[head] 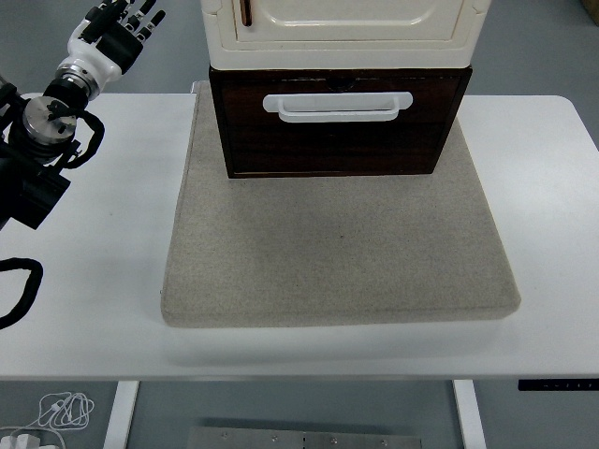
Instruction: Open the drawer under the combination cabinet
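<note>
With the dark drawer (337, 122) shut under the cream cabinet (342, 28) at 12 o'clock, the left hand (112, 33) hovers at 10 o'clock, fingers apparently loose and empty, and would next need its white handle (337, 107).

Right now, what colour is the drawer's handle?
White, against the dark brown drawer; handle clearest in the head view.

Open grey mat (337, 253) in front of the dark drawer (337, 140), nothing lying on it. White handle (338, 108) on the drawer front fully exposed, reachable from the near side. Cream cabinet (342, 28) directly above, overhanging and blocking access from the top. Bare white table (552, 187) on both sides. Left hand (112, 33) at far left, well apart from the drawer.
</note>
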